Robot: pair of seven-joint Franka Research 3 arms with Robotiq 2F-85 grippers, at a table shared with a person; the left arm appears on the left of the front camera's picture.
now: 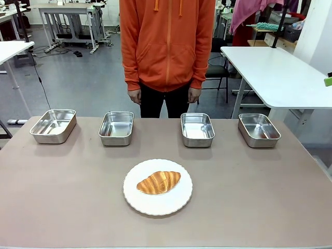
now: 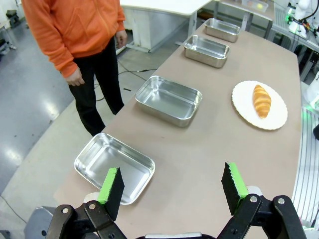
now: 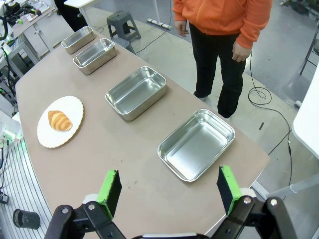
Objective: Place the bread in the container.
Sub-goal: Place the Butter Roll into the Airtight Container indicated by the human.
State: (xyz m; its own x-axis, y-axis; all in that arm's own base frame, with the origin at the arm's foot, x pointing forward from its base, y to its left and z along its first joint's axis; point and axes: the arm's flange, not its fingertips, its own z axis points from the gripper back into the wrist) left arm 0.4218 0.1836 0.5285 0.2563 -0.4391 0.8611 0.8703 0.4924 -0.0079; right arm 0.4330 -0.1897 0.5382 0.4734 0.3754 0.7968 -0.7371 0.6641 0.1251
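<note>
Roughly crosswise, the bread (image 1: 158, 182) lies on the plate (image 1: 155, 205) (right end farther).

A brown table (image 1: 259, 197) carries four steel pans (image 1: 116, 129) in a row near its far edge. A white plate (image 1: 155, 206) sits nearer, centred.

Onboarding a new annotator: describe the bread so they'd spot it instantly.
On the brown table, nearer the robot than the row of four steel trays, sits a single round white plate. The bread lies on its middle: a golden-brown ridged croissant, the only food on the table, while the trays are empty.
</note>
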